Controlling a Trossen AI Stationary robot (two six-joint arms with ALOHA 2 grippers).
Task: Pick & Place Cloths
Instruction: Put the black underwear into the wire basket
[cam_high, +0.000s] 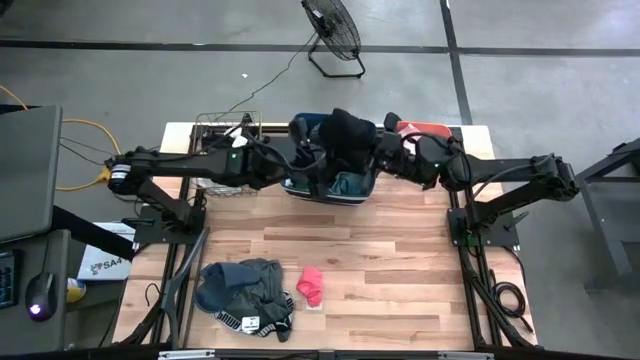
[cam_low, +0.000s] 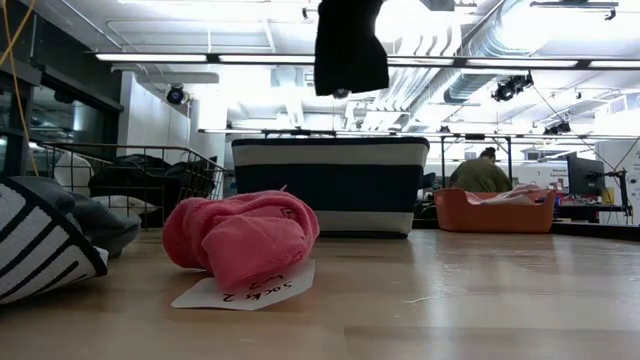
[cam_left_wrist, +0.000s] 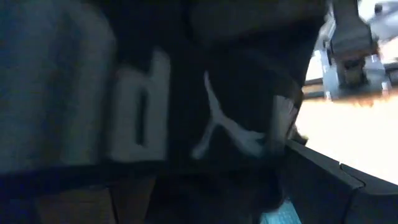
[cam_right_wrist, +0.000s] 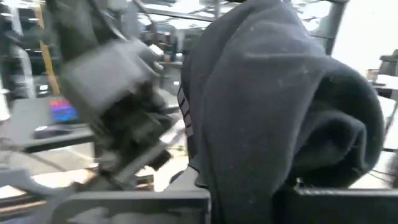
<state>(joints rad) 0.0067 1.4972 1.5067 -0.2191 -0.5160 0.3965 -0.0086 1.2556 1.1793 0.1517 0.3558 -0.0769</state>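
Left arm reaches in from the frame's left; left gripper (cam_high: 300, 160) is over the bin's middle, fingers spread, holding nothing that I can see. Left wrist view is filled with black fabric bearing a white logo.

Upper center: blue bin (cam_high: 345, 186), with a black cloth (cam_high: 345, 128) hanging above it. In the low view it dangles at top center, over the striped bin. Right gripper (cam_high: 385, 148) is pressed together and seems to pinch it by a bunched fold, though contact is hidden.

Judgement: soft, light, limp; it will drape and swing. Grip a gathered fold, not a loose edge.

Count on the table: 1 grey-dark pile (cam_high: 245, 292) lower left, 1 pink cloth (cam_high: 311, 285) lower center. 1 wire basket (cam_high: 225, 135), 1 coral tub (cam_high: 425, 129).
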